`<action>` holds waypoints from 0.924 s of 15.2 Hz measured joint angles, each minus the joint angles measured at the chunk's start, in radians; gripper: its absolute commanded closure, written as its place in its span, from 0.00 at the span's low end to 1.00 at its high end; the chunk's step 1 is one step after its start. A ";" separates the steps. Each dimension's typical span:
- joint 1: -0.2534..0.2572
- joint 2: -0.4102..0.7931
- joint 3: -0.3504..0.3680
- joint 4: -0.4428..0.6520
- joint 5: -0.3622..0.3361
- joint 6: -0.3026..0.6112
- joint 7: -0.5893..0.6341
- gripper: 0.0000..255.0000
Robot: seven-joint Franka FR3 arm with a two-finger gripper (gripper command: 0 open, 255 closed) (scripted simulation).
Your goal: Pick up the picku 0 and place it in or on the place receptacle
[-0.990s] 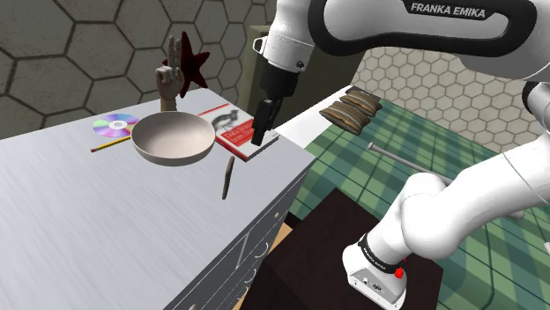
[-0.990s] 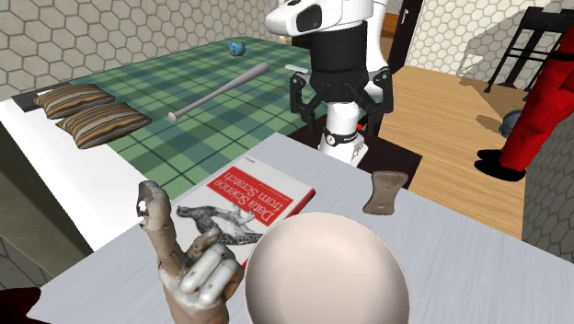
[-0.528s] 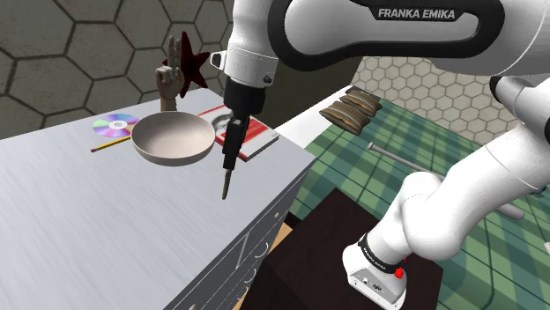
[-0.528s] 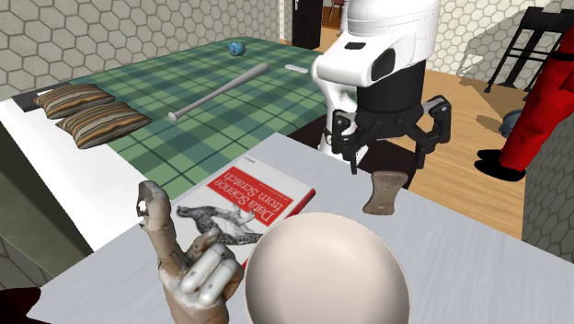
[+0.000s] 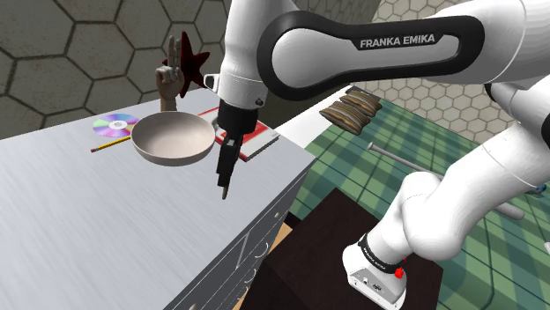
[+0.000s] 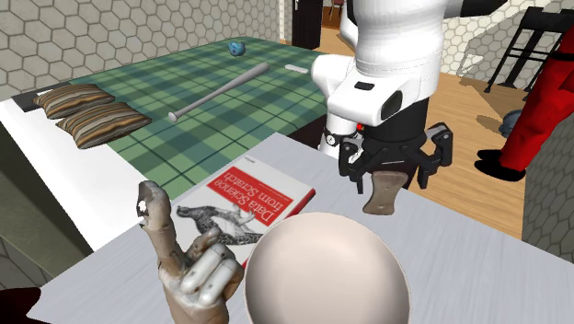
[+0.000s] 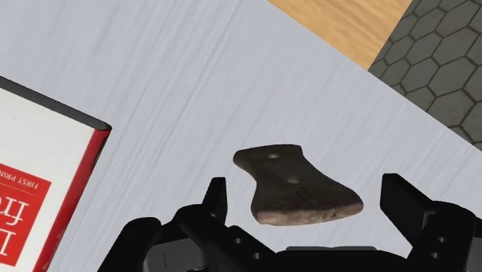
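A flat brown handle-shaped piece [image 5: 227, 185] [image 6: 383, 195] stands upright on the grey table [image 5: 106, 220], close to its edge. My black gripper [image 5: 226, 166] [image 6: 394, 175] has come down over it, open. In the wrist view the brown piece [image 7: 297, 185] sits between the fingers of my gripper [image 7: 307, 193], and a gap shows on both sides. A pale round bowl [image 5: 174, 139] [image 6: 324, 271] rests on the table to the shoulder view's left of the gripper.
A red-and-white book [image 5: 254, 141] [image 6: 244, 207] [image 7: 39, 178] lies beside the bowl. A wooden hand model [image 5: 169, 75] [image 6: 184, 258], a CD [image 5: 115, 124] and a pencil [image 5: 110, 144] sit farther back. The table edge [image 5: 295, 189] is just beyond the brown piece.
The arm came down over the brown piece; the open fingers now straddle it. The brown piece, bowl and book have not moved.
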State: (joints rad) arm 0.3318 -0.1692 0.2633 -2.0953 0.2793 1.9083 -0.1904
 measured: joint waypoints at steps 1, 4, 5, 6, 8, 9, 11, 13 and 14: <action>0.000 0.002 0.001 -0.002 0.000 0.004 0.000 0.00; 0.000 0.002 0.001 -0.004 0.000 0.007 -0.001 0.00; 0.000 0.002 0.001 -0.004 0.000 0.007 -0.001 0.00; 0.000 0.002 0.001 -0.004 0.000 0.007 -0.001 0.00; 0.000 0.002 0.001 -0.004 0.000 0.007 -0.001 1.00; 0.000 0.002 0.001 -0.004 0.000 0.007 -0.001 1.00; 0.000 0.002 0.001 -0.004 0.000 0.007 -0.001 1.00; 0.000 0.002 0.001 -0.004 0.000 0.007 -0.001 1.00; 0.001 0.002 0.001 -0.004 0.000 0.007 -0.001 1.00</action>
State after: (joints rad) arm 0.3323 -0.1671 0.2642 -2.0995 0.2797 1.9153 -0.1910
